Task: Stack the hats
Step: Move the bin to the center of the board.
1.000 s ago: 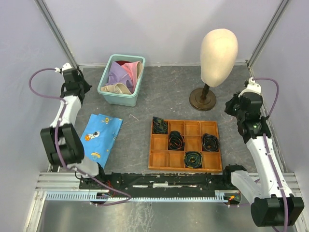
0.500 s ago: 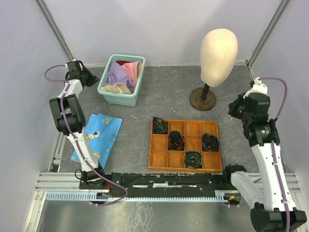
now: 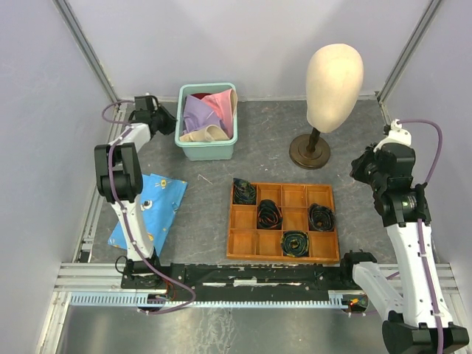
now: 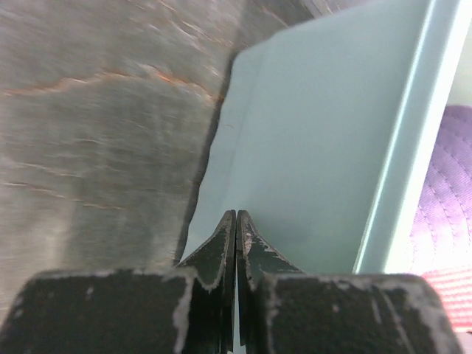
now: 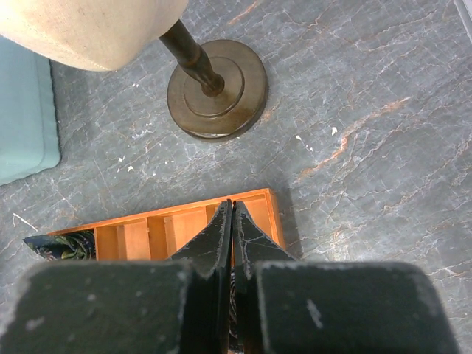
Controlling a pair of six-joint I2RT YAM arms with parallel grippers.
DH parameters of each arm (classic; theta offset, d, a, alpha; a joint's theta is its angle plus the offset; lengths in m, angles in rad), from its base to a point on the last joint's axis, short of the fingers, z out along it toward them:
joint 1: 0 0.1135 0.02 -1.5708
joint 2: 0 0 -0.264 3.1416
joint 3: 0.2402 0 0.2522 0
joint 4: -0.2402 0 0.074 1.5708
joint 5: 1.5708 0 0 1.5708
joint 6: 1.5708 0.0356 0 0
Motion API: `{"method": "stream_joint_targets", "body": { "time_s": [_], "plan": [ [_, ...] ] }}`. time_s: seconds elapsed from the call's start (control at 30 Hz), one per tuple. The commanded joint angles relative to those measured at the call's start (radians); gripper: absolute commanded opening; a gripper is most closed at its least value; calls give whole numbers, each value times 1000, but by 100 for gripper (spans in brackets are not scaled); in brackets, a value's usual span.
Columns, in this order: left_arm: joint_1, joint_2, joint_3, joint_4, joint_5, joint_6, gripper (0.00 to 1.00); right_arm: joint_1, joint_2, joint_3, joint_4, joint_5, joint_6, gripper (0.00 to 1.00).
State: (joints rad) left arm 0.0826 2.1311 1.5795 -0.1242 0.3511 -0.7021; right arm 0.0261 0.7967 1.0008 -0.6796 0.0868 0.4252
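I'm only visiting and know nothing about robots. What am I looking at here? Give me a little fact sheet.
Hats: soft ones in lavender, pink and cream, with a bit of dark red, jumbled in the teal bin
Bin position: back of the scene, just left of centre
Left gripper: shut, holding nothing, tips at the bin's outer wall
Right gripper: shut, holding nothing, over the wooden tray's far right corner
Mannequin head: upright, no hat on it
Blue cloth: lying flat, near left
Progress: no hat taken out yet
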Motion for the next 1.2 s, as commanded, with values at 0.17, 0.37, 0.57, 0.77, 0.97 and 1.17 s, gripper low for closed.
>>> {"method": "stream_joint_targets", "body": {
  "time_s": [0.17, 0.37, 0.57, 0.77, 0.97, 1.17],
  "plan": [
    [-121, 73, 172, 72, 30, -91, 3, 4, -12, 93, -44, -14, -36, 4],
    [-132, 110, 317, -11, 36, -53, 3, 3, -32, 96, -62, -13, -62, 4],
    [-101, -109, 135, -121, -23, 76, 6, 3, -21, 96, -42, -41, -62, 4],
    [-113, -455, -214, -200, -73, 147, 9, 4, -8, 69, 10, -78, -30, 4],
    [-162, -767, -571, -185, -68, 43, 11, 18, 52, 93, 23, -93, 18, 11],
    [-258, -1069, -805, -271, -197, -50, 15, 20, 123, 111, -52, -184, 40, 15]
  ]
}}
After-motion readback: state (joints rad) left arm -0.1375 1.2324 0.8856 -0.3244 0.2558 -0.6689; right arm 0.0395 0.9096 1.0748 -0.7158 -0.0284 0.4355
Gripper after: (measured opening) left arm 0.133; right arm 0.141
